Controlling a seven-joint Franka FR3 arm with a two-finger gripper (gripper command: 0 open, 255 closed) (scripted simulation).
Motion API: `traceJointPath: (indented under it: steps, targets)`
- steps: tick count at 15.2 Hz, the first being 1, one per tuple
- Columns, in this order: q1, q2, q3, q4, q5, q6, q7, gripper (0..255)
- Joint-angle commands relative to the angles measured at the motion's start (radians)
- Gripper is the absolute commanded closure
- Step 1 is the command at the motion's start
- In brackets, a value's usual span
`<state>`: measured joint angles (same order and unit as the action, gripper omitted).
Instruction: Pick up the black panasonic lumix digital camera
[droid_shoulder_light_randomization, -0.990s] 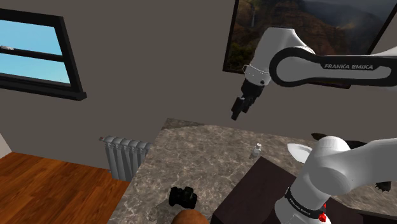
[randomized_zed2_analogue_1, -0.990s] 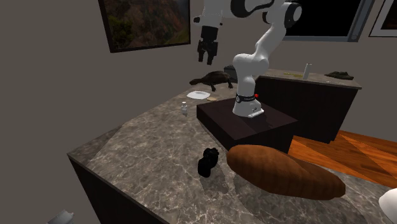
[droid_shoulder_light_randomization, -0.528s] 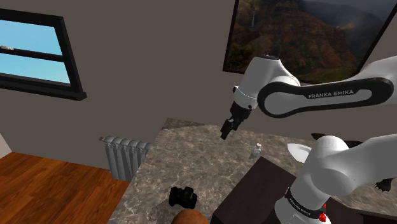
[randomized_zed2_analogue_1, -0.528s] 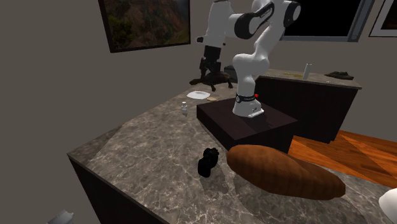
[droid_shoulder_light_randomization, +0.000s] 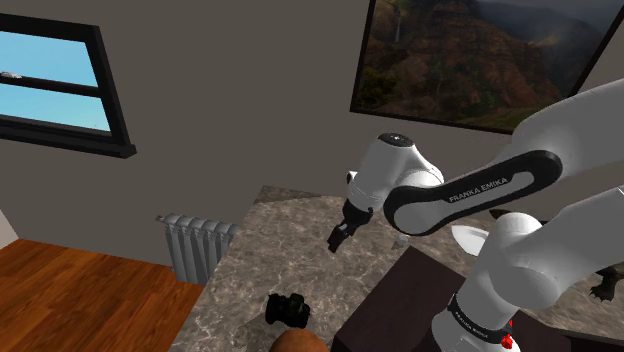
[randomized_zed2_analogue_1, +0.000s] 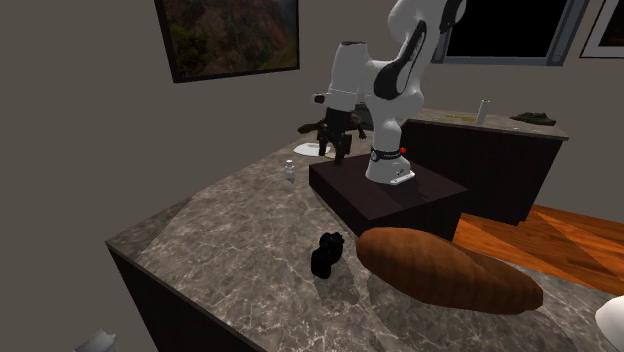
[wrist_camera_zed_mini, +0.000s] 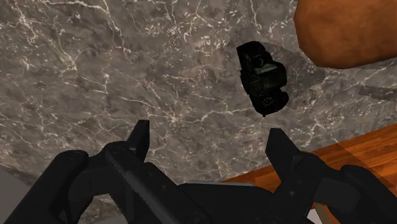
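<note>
Since the earlier frame the arm has folded downward. The tool (droid_shoulder_light_randomization: 335, 243) has dropped from in front of the wall painting to a lower station above the tabletop (droid_shoulder_light_randomization: 262, 252). The black digital camera (droid_shoulder_light_randomization: 288, 309) has not shifted.

Tool state: released, fingers standing apart with nothing between them (wrist_camera_zed_mini: 208, 133).

Handling, by judgement: a rigid, compact body, fairly dense, with a smooth casing that is likely slippery and a protruding lens that is likely fragile. Hold is best taken across the flat sides of the body, clear of the lens.

Position: the camera (wrist_camera_zed_mini: 261, 76) rests on the tabletop, well apart from the tool, ahead of and below its fingertips. A brown loaf-shaped object (randomized_zed2_analogue_1: 450, 270) lies just beyond it.
</note>
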<state>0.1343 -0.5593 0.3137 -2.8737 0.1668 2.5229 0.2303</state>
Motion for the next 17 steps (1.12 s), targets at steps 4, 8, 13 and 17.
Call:
traceJointPath:
  steps: [4,8,13,17]
  targets:
    - [-0.021,0.214,0.119,-0.01,-0.023,0.246,0.105,0]
    - [-0.195,0.419,0.302,0.017,-0.243,0.433,0.317,0]
    - [-0.302,0.762,0.272,0.214,-1.36,0.438,1.233,0]
    - [-0.156,0.924,0.146,0.334,-1.659,0.405,1.519,0]
